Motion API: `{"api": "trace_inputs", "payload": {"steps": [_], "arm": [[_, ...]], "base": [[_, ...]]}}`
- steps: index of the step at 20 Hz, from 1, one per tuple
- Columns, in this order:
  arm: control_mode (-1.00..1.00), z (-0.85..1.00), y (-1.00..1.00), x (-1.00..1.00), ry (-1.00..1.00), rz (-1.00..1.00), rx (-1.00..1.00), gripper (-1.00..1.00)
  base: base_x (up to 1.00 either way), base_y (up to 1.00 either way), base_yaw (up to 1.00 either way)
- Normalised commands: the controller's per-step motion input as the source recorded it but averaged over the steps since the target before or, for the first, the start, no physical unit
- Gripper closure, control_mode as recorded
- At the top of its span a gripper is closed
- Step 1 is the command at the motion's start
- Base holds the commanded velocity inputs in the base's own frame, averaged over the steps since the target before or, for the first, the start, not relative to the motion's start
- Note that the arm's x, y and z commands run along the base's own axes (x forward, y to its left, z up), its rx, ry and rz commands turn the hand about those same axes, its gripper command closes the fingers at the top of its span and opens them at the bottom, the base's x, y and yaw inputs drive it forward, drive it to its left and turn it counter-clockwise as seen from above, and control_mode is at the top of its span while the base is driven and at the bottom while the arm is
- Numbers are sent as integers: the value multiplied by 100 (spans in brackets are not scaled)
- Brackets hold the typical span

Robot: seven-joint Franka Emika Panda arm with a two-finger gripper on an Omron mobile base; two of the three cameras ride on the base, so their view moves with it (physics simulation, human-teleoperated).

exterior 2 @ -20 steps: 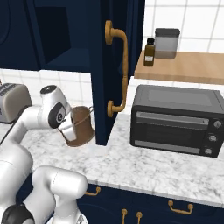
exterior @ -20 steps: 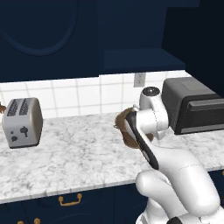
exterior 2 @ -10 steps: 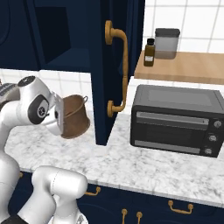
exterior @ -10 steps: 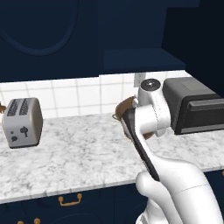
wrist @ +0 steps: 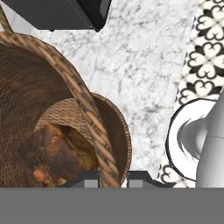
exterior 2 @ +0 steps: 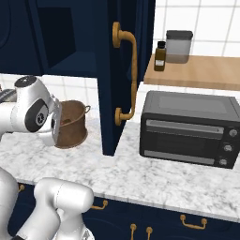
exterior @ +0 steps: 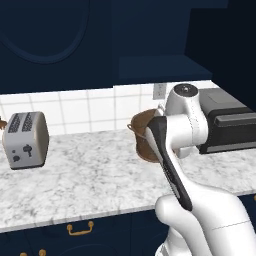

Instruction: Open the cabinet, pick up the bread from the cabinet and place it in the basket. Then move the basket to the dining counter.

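The round brown woven basket [exterior 2: 71,123] hangs slightly tilted just over the marble worktop, beside the open cabinet door [exterior 2: 110,93]. My gripper [wrist: 111,179] is shut on the basket's rim [wrist: 89,109], one fingertip inside and one outside. The golden-brown bread [wrist: 57,153] lies in the bottom of the basket. From the left base view the basket [exterior: 142,132] is partly hidden behind my forearm. The cabinet [exterior: 160,65] stands open above, its navy shelf bare. The dining counter is out of view.
A silver toaster [exterior: 25,140] stands at the left of the worktop. A black toaster oven [exterior 2: 187,136] sits to the right of the open door with its brass handle [exterior 2: 127,70]. A wooden shelf [exterior 2: 197,72] above it holds two jars. Patterned floor tiles [wrist: 205,52] show past the counter edge.
The arm has swung and the wrist has turned, carrying the basket away from the cabinet door toward the toaster side. The grip has stayed the same.
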Motion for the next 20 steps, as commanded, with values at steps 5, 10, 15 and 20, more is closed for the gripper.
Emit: {"api": "trace_inputs", "payload": {"steps": [5,10,15,20], "arm": [[-100,11,20,-16,-7,0,2,100],[100,12,17,-20,-3,1,7,100],[100,0,0,0,0,0,0,100],[100,0,0,0,0,0,0,100]], "base": [[0,0,0],[-7,1,0],[-44,10,8],[-35,92,53]]}}
